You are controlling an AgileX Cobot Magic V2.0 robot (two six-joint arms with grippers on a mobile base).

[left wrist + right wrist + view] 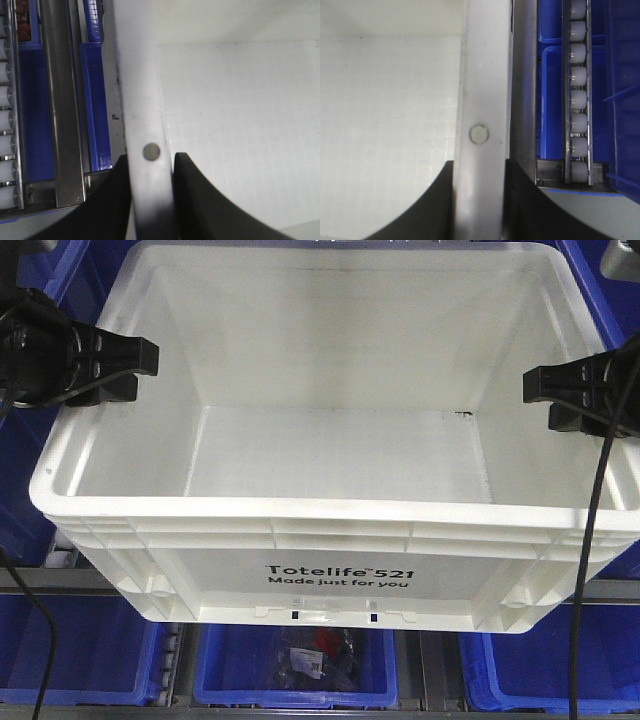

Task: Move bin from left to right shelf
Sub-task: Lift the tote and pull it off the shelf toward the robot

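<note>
One lg white bin (200, 512), ribbed rim; blk print.

Around you, a warehouse picking rack: rows of blue storage bins (90, 650), metal shelf rails (60, 100), white roller tracks (578, 100).

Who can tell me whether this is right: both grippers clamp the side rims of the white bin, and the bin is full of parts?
Not quite. The bin is empty: the front view shows only its bare white floor. The rest holds: the left gripper and the right gripper each clamp a side rim.
</note>
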